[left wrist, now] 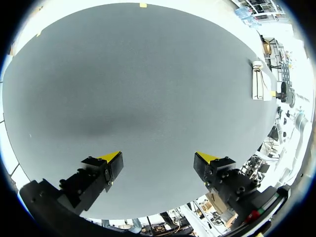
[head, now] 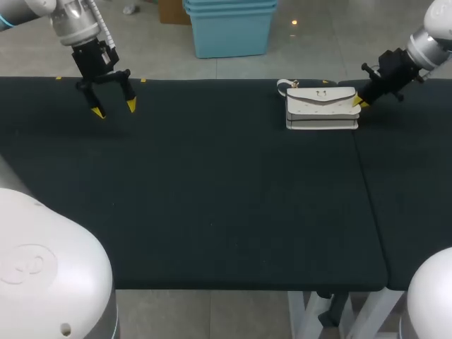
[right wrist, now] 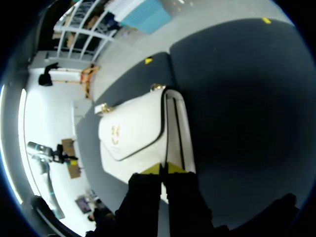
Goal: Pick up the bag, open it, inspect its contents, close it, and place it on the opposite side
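On the far right part of the counter [head: 212, 198] you see the white bag [head: 321, 107] lying flat, with its flap closed and the gold clasp facing up. It rests fully on the surface, and I judge the task is near its end: the right gripper is moving the bag to the right side, to let go of it there.

At the right end of the bag you find the right gripper [head: 359, 102]. In the right wrist view its yellow tips are pressed almost together and touch the end of the bag [right wrist: 133, 133], just where the flap meets the body. Whether a thin edge is caught between the tips, you cannot tell from these views; the right gripper [right wrist: 164, 169] looks closed.

Far on the other side, the left gripper [head: 113, 108] hangs above the counter with its fingers spread wide and nothing between them. From its own wrist view the bag [left wrist: 259, 81] is well apart, small at the far edge.
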`<state>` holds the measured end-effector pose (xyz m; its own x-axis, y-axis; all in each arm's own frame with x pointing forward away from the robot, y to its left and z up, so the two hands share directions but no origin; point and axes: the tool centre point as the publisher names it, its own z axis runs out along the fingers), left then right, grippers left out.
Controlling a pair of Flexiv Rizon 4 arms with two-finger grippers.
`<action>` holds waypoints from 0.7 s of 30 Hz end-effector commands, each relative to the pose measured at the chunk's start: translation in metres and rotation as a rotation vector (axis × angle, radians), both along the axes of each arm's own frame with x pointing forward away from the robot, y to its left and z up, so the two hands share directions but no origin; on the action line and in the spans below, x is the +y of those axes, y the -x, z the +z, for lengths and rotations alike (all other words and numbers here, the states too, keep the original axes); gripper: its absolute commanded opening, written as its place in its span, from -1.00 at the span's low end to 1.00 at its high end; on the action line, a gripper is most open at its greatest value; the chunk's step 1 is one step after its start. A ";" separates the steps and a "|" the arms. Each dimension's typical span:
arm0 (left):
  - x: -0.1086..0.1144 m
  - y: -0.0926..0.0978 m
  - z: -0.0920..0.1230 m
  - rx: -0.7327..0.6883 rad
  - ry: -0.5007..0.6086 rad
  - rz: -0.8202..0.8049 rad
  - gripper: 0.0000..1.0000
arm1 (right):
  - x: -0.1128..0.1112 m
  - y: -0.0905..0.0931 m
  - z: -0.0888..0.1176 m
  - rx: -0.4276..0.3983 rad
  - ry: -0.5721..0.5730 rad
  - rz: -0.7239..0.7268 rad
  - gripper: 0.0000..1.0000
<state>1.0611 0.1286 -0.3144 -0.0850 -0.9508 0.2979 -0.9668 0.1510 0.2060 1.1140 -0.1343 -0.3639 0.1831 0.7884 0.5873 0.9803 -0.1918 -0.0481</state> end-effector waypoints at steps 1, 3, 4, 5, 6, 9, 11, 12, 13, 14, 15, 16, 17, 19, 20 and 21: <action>0.006 -0.003 0.007 -0.066 -0.034 -0.004 1.00 | -0.015 -0.010 -0.002 0.009 0.026 -0.032 -1.00; 0.010 -0.006 0.009 -0.105 -0.054 0.003 1.00 | -0.032 -0.019 -0.003 0.013 0.045 -0.061 -1.00; 0.012 -0.007 0.011 -0.120 -0.058 0.004 1.00 | -0.040 -0.022 -0.002 0.013 0.052 -0.073 -1.00; 0.015 -0.009 0.012 -0.147 -0.062 0.012 1.00 | -0.049 -0.026 -0.002 0.017 0.055 -0.080 -1.00; 0.017 -0.010 0.013 -0.166 -0.063 0.013 1.00 | -0.056 -0.029 -0.002 0.016 0.069 -0.102 -1.00; 0.024 -0.012 0.016 -0.254 -0.074 0.027 1.00 | -0.077 -0.036 0.001 0.017 0.081 -0.128 -1.00; 0.029 -0.014 0.018 -0.308 -0.083 0.035 1.00 | -0.090 -0.039 0.003 0.015 0.086 -0.143 -1.00; 0.031 -0.015 0.018 -0.323 -0.084 0.038 1.00 | -0.094 -0.041 0.004 0.011 0.097 -0.149 -1.00; 0.034 -0.017 0.019 -0.345 -0.078 0.036 1.00 | -0.098 -0.042 0.005 0.008 0.112 -0.150 -1.00; 0.037 -0.018 0.020 -0.367 -0.086 0.039 1.00 | -0.102 -0.043 0.006 0.012 0.117 -0.136 -1.00; 0.039 -0.019 0.020 -0.379 -0.095 0.042 1.00 | -0.105 -0.044 0.006 0.012 0.129 -0.133 -1.00; 0.042 -0.021 0.020 -0.396 -0.106 0.042 1.00 | -0.109 -0.045 0.007 0.012 0.141 -0.133 -1.00; 0.043 -0.022 0.020 -0.412 -0.108 0.045 1.00 | -0.112 -0.046 0.007 0.015 0.145 -0.124 -1.00; 0.047 -0.024 0.021 -0.442 -0.116 0.047 1.00 | -0.119 -0.048 0.007 0.018 0.158 -0.122 -1.00; 0.049 -0.025 0.021 -0.453 -0.117 0.049 1.00 | -0.122 -0.049 0.007 0.022 0.157 -0.115 -1.00; 0.050 -0.025 0.021 -0.467 -0.117 0.050 1.00 | -0.127 -0.051 0.006 0.025 0.153 -0.112 -1.00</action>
<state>1.0960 0.1783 -0.2953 -0.1384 -0.9811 0.1354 -0.9898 0.1325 -0.0518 1.1537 -0.2522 -0.3582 0.2889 0.8455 0.4490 0.9447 -0.3279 0.0097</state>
